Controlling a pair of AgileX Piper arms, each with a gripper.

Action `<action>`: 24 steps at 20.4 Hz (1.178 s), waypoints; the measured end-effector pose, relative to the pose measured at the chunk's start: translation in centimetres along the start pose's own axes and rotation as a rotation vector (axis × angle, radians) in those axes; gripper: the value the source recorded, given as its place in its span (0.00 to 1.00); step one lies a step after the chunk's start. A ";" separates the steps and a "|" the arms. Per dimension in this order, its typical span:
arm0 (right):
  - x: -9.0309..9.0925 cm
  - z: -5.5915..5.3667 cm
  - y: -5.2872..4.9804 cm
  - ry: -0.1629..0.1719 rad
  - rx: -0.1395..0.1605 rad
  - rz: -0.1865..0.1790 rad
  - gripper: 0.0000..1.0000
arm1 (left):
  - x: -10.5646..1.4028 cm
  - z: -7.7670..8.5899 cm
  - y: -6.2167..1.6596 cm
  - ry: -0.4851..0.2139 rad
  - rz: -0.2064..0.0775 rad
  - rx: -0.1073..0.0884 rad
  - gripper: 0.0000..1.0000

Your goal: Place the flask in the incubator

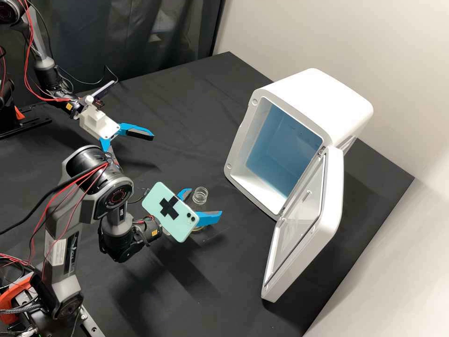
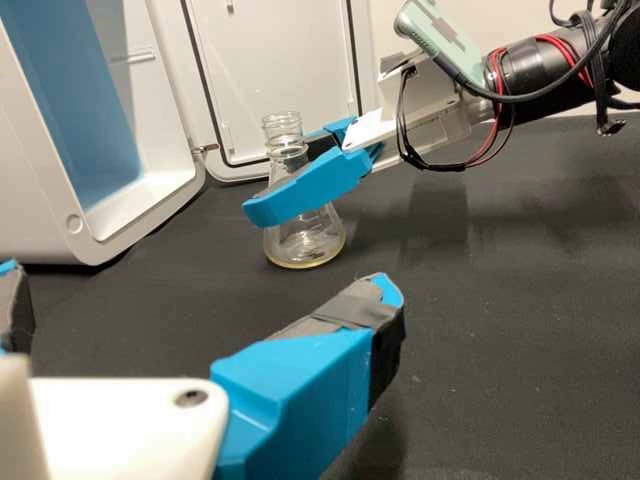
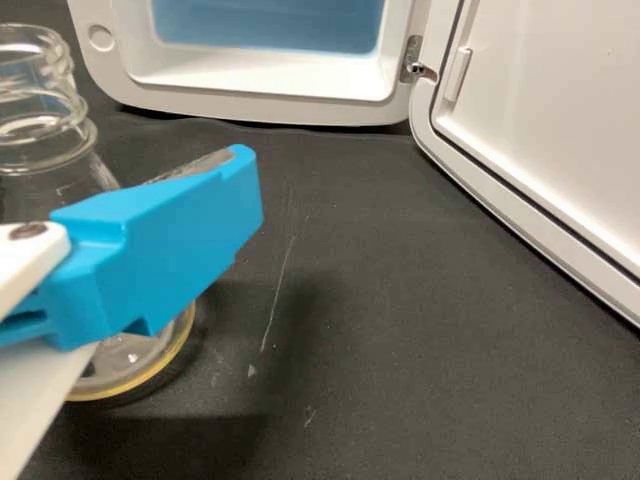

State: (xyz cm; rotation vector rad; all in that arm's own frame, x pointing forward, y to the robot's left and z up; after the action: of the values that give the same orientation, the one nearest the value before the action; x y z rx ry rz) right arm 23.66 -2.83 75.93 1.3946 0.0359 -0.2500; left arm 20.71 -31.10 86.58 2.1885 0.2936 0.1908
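Observation:
A small clear conical flask (image 1: 200, 194) stands upright on the black bench in front of the incubator (image 1: 322, 93), a white box with a blue inside, its door (image 1: 308, 220) swung wide. My right gripper (image 1: 201, 205) is open and low at the bench, one blue finger (image 3: 150, 245) on each side of the flask (image 3: 40, 110). From the left wrist view, the flask (image 2: 300, 235) sits with a right finger (image 2: 310, 185) crossing its cone. My left gripper (image 1: 125, 139) hangs open and empty above the bench, farther back from the incubator.
The open door's inner panel (image 3: 540, 130) lies to the side of the incubator's mouth (image 3: 270, 85). A green phone (image 1: 170, 211) is fixed on the right arm's wrist. Bare black bench lies between flask and incubator. The bench edge runs beyond the door.

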 end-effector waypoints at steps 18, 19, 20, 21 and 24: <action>0.0 -0.3 -0.2 0.008 0.027 -0.008 0.00 | -0.1 -0.2 0.01 0.007 0.001 -0.001 1.00; 0.0 -0.3 -0.2 0.008 0.027 -0.008 0.00 | -0.1 -0.2 0.01 0.007 0.001 -0.001 1.00; 0.0 -0.3 -0.2 0.009 0.027 -0.009 0.00 | -0.1 -0.2 0.01 0.007 0.001 -0.001 1.00; 0.0 -0.3 -0.2 0.009 0.027 -0.009 0.00 | -0.1 -0.2 0.01 0.007 0.001 -0.001 1.00; 0.0 -0.3 -0.3 0.005 0.034 -0.006 0.00 | -0.1 -0.2 0.01 0.007 0.001 -0.001 1.00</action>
State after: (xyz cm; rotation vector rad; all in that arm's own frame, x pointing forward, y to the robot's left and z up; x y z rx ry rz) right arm 23.60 -2.56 75.61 1.4294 0.0408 -0.2532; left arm 20.58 -30.97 86.71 2.1876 0.2970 0.1994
